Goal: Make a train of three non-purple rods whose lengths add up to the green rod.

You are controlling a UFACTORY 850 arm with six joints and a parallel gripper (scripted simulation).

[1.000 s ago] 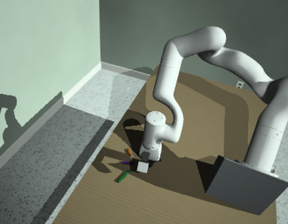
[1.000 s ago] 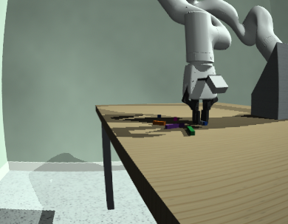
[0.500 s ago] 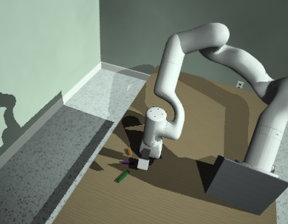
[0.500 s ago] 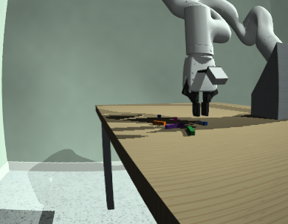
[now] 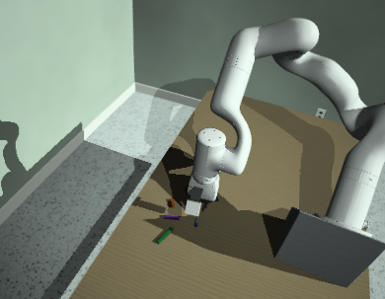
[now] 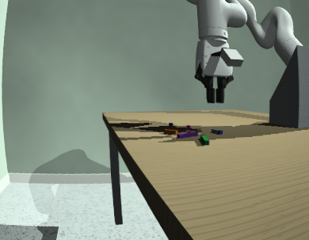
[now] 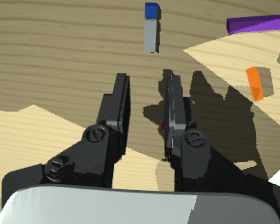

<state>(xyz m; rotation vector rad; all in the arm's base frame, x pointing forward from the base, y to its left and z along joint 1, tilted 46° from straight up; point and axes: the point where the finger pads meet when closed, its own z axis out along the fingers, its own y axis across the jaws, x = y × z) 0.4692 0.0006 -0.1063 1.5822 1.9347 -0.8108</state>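
My gripper (image 6: 215, 99) (image 7: 145, 85) hangs well above the table, with its fingers a little apart and nothing between them. Below and ahead of it in the wrist view a grey rod (image 7: 150, 36) lies flat with a blue rod (image 7: 151, 11) at its far end; the pair also shows in the exterior view (image 6: 216, 131). The green rod (image 5: 164, 236) (image 6: 204, 140) lies nearest the front. A purple rod (image 5: 171, 217) (image 6: 187, 134) (image 7: 253, 23), an orange rod (image 5: 172, 202) (image 6: 171, 131) (image 7: 254, 83), a magenta rod (image 6: 188, 127) and a second blue rod (image 6: 170, 124) lie close by.
The rods lie near the table's left edge (image 6: 125, 154), in the arm's shadow. A dark grey box (image 5: 329, 248) (image 6: 293, 90) stands at the arm's base on the right.
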